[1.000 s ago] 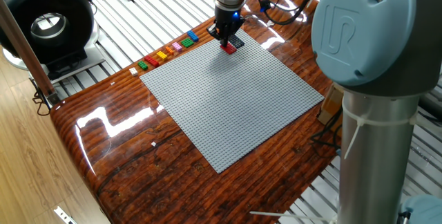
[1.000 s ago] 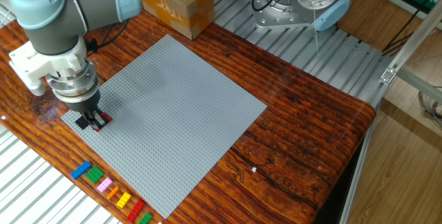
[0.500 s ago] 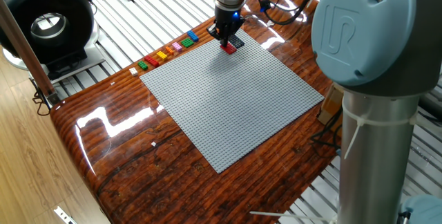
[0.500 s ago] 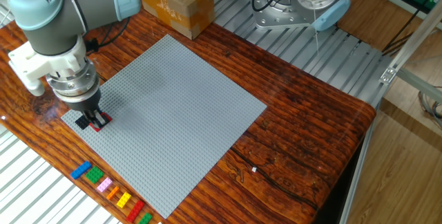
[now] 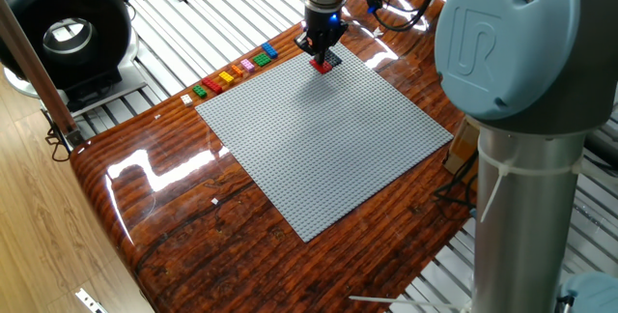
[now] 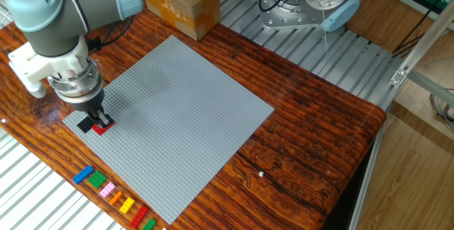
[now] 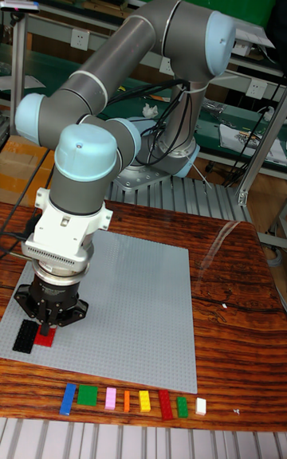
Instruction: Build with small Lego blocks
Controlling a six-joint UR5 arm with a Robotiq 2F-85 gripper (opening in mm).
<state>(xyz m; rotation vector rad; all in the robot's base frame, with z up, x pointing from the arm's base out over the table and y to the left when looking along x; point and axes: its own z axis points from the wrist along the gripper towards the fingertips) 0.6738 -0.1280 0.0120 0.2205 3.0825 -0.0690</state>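
Your pincer (image 6: 98, 121) sits low at the left corner of the grey baseplate (image 6: 184, 109), fingers narrowed onto a red brick (image 6: 103, 126) beside a black brick (image 6: 85, 124); whether it grips or merely presses, you cannot tell. Misaligned studs could leave the brick crooked, or lifting away could pull it free. The spare bricks (image 6: 113, 196) wait along the tabletop's lower-left edge.

Glossy wooden table (image 6: 312, 138), perhaps varnished.
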